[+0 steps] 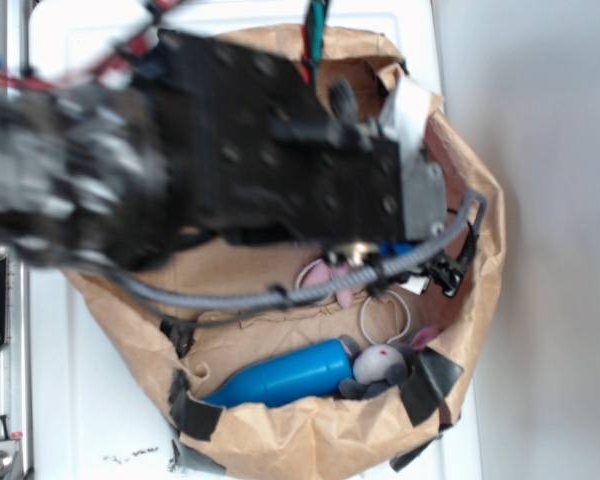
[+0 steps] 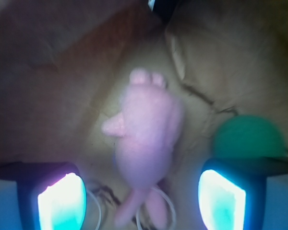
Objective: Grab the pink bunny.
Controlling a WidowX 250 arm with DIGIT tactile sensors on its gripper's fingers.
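White tabletop [image 1: 70, 420], crumpled brown paper bag [image 1: 310, 440] taped into nest shape. Arm [image 1: 230, 150] covers most of bag from above. Wrist view: gripper [image 2: 143, 201] spread wide, pink bunny [image 2: 149, 139] lying right between the two glowing pads [image 2: 62, 201], not touching either. Green ball [image 2: 249, 136] just right of bunny. Blue cylinder [image 1: 280, 378] and grey-white plush [image 1: 380, 368] near edge.
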